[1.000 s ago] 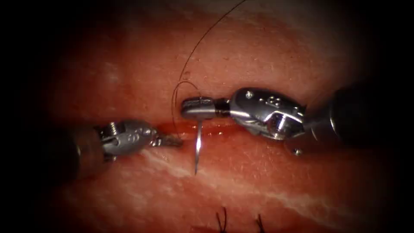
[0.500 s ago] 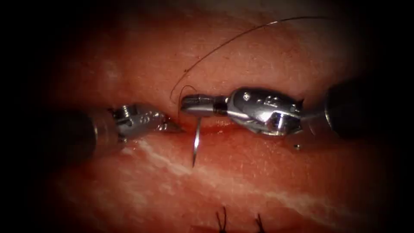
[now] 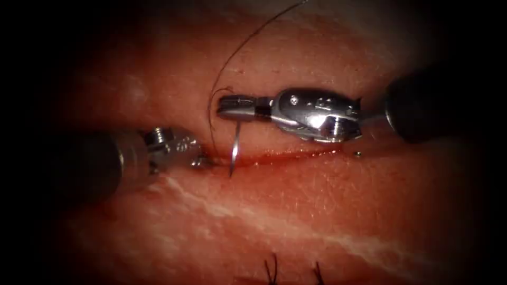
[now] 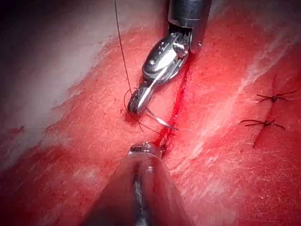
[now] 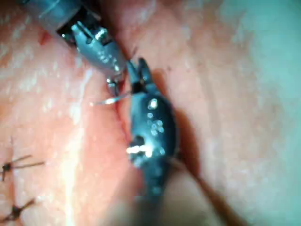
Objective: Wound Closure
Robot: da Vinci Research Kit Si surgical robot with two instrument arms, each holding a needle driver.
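Curved steel needle (image 3: 234,145) hangs point-down from the right tool (image 3: 232,107), gripped near its thread end, tip at the cut (image 3: 274,154) (red, wet, running across the tissue (image 3: 317,211)). Dark thread (image 3: 232,55) arcs upward.

Two dark knotted stitches (image 3: 272,269) (image 3: 318,273) with short cut ends sticking up: side by side, well below right tool (image 3: 227,108), well apart from it. Same pair seen from left wrist (image 4: 273,98) and from right wrist (image 5: 14,165).

Small shiny speck (image 3: 358,154): just under right tool's wrist joint.

Pale fatty streak (image 3: 211,203): starts just below left tool (image 3: 203,161), slants away beneath right tool.
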